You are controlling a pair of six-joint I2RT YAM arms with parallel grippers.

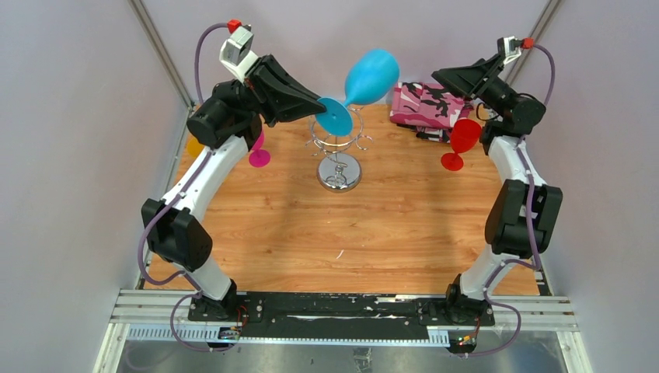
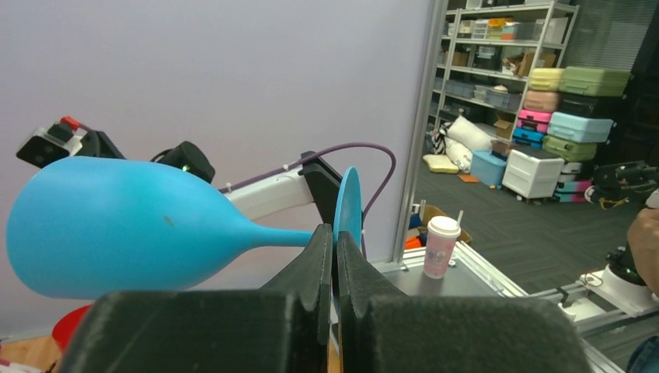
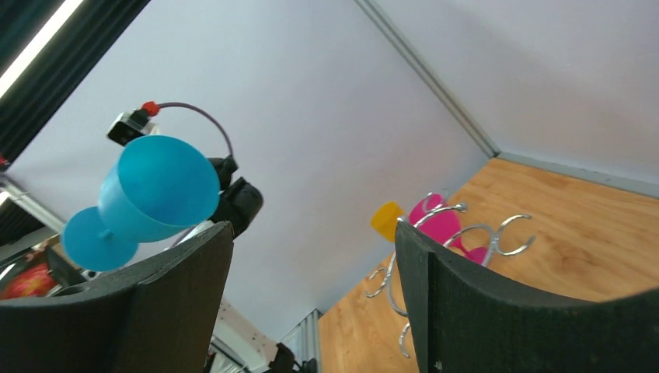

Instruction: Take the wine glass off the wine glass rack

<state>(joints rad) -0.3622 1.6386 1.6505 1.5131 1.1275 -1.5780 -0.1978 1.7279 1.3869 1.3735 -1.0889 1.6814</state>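
Grips the blue wine glass [image 1: 373, 75] by its thin stem with the left gripper [image 1: 321, 101], jaws pressed almost together just beside the round foot. Holds it aloft and tipped nearly onto its side, bowl toward the back wall, foot closest to the fingers. From the left wrist, shows the same clamp [image 2: 334, 249]: stem running straight into the narrow slit between the two black pads, blue bowl [image 2: 116, 225] off to the left.

Leaves the wine glass rack [image 1: 339, 171] standing on the wooden table [image 1: 311, 233] below, mirrored base flat, looped wire arms bare. From above, sets the glass's foot over the ring of arms; from the right wrist, places the glass [image 3: 159, 190] high up and well apart from the chrome loops [image 3: 474, 233].

Spreads the right gripper [image 1: 437, 75] wide with nothing between its fingers [image 3: 155, 311], raised at the far right near a pink camouflage bundle [image 1: 423, 105].

Also has a red wine glass [image 1: 464, 140] upright by the right arm, and a pink wine glass [image 1: 259, 155] and an orange glass [image 3: 386, 220] behind the left arm.
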